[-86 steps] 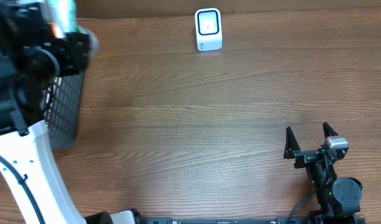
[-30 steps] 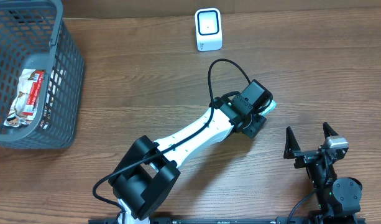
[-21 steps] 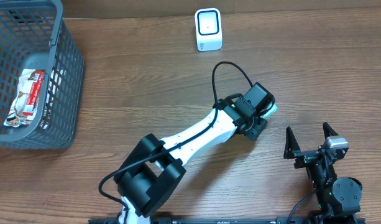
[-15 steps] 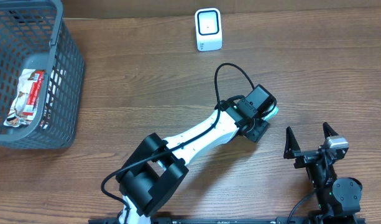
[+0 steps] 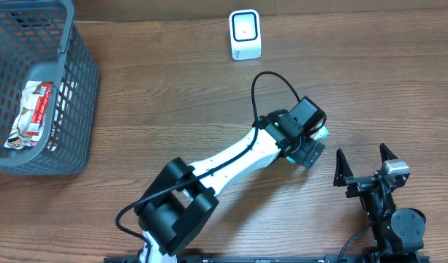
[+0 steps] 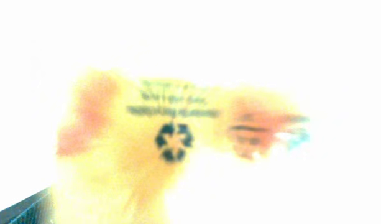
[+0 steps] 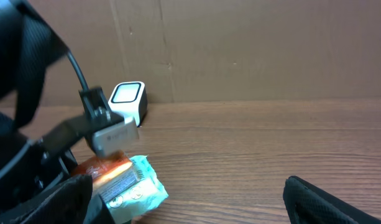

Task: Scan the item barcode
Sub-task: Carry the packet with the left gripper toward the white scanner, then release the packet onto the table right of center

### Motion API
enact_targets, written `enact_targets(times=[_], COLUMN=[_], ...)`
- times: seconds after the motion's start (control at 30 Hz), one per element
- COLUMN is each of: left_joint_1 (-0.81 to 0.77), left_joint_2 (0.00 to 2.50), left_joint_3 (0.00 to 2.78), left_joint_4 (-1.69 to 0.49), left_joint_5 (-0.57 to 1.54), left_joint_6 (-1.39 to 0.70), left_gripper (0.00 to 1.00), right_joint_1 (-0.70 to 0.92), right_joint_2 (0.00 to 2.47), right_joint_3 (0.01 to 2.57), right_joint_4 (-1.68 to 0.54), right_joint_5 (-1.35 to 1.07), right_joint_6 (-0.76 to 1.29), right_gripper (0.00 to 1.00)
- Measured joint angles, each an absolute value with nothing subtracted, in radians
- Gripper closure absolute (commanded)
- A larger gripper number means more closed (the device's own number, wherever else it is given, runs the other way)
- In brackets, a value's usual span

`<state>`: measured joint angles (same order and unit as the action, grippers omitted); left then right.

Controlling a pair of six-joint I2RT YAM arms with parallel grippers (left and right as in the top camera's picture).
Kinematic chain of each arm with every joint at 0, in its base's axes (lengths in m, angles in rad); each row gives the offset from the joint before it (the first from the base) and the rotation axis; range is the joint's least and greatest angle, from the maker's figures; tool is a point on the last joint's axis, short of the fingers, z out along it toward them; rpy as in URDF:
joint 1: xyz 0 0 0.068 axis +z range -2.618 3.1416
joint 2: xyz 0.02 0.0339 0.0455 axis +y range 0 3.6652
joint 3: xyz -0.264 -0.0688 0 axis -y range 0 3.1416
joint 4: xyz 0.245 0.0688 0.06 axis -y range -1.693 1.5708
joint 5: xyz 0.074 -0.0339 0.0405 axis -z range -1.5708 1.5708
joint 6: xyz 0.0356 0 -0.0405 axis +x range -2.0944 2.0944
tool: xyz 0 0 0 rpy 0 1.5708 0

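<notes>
From above, the packet (image 5: 321,134) lies on the brown counter (image 5: 172,109), right of the middle. The left fingers (image 5: 309,153) are right over it. Only the packet's white-and-green edge peeks out past the black camera box on the left arm (image 5: 238,156). I cannot tell if the left fingers are pinching the packet or just standing around it. The right fingers (image 5: 341,169) are near the packet but not touching it. They are spread wide with nothing between them. The white scanner (image 5: 245,34) stands at the far edge, well apart from the packet. A grey basket (image 5: 81,95) sits at the far left with a red-and-white snack bag (image 5: 32,109) inside (its writing is too small to read).

The left wrist view is washed out with light. It shows the packet very close up, yellow and orange. A black recycling sign (image 6: 174,140) shows here and in no other view. The lines of writing above it are too blurry to read. One dark finger shows in the bottom left corner.

The right wrist view looks from low down. Only here can you see the packet lying flat on the counter, one part orange and one part pale green. The left arm's camera box sits just over the orange part. The scanner stands behind them. The right fingers are dark blurs in the two bottom corners, far apart.
</notes>
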<state>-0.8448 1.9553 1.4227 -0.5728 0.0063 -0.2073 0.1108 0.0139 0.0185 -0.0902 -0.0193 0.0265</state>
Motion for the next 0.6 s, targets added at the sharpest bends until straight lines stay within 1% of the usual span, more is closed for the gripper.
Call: enact_targets(times=[0.43,0.6], left_joint_1=[-0.843,-0.799], left_joint_2=[1.726,1.705], left_joint_3=[1.475,1.478], left_joint_4=[-0.617,-0.728], left_joint_5=[0.003,0.002], left_joint_6=[-0.202,-0.2], left_gripper=[0.0,0.0], right_joint_1=[0.111,0.111], right_joint_2=[0.014,0.014], right_joint_3=[0.019,0.019], right_joint_4=[-0.09,-0.089], right_joint_5=[-0.019,-0.02], right_joint_6=[0.027,0.027], right_gripper=[0.0,0.0])
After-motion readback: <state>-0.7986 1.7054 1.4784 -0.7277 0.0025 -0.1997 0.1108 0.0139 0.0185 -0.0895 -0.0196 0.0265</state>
